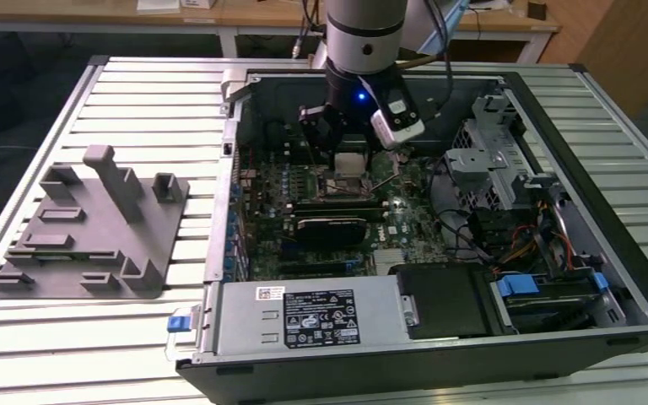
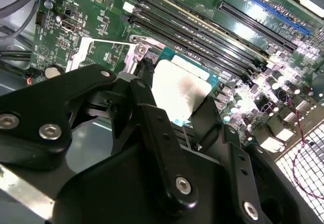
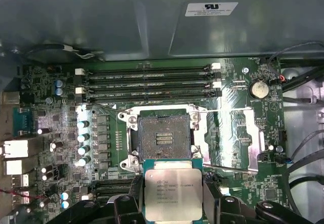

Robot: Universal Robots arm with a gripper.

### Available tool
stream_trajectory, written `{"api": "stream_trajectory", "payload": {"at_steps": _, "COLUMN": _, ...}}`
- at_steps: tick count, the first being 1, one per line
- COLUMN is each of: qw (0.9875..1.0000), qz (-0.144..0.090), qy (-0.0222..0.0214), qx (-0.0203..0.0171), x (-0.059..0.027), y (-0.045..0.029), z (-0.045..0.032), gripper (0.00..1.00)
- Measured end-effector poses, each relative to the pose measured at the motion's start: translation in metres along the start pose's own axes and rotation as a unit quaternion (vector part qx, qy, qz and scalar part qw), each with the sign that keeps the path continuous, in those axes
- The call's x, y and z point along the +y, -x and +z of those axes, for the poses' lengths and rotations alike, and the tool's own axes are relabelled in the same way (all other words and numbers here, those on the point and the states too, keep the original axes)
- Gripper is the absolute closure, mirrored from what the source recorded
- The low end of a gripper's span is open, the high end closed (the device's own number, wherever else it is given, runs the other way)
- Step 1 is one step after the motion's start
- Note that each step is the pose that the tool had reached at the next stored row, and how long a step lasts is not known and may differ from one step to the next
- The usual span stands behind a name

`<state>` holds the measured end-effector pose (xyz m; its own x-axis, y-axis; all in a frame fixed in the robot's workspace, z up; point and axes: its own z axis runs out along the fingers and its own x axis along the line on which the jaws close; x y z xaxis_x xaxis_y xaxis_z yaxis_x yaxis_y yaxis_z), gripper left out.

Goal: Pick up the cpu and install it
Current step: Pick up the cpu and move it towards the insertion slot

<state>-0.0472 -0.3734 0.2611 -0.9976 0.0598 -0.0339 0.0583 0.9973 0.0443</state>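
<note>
The cpu [image 3: 173,191], a flat square chip with a silvery top and pale edge, is clamped between the black fingers of my gripper [image 3: 173,206], which is shut on it. In the first wrist view it hangs beside the open black socket [image 3: 162,139] and slightly overlaps the socket's near edge; the socket's metal frame [image 3: 238,133] is swung aside. In the second wrist view the cpu [image 2: 178,93] shows between the fingers [image 2: 147,95] above the green motherboard. In the exterior view my gripper [image 1: 353,160] stands inside the computer case over the socket [image 1: 344,183].
The open case [image 1: 437,354] lies on a slatted table, with a power supply [image 1: 313,316], drive bays [image 1: 493,169] and cables around the motherboard. Memory slots [image 3: 147,82] run beside the socket. A grey plastic fixture block [image 1: 88,228] sits at the exterior view's left.
</note>
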Motion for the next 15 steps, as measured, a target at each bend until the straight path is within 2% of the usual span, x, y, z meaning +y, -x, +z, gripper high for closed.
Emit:
{"api": "stream_trajectory", "payload": {"at_steps": 8, "qw": 1.0, "qz": 0.0, "qy": 0.0, "qx": 0.0, "x": 0.0007, "y": -0.0004, "z": 0.0076, "gripper": 0.45}}
{"api": "stream_trajectory", "payload": {"at_steps": 15, "qw": 1.0, "qz": 0.0, "qy": 0.0001, "qx": -0.0001, "x": 0.0052, "y": -0.0005, "z": 0.0113, "gripper": 0.45}}
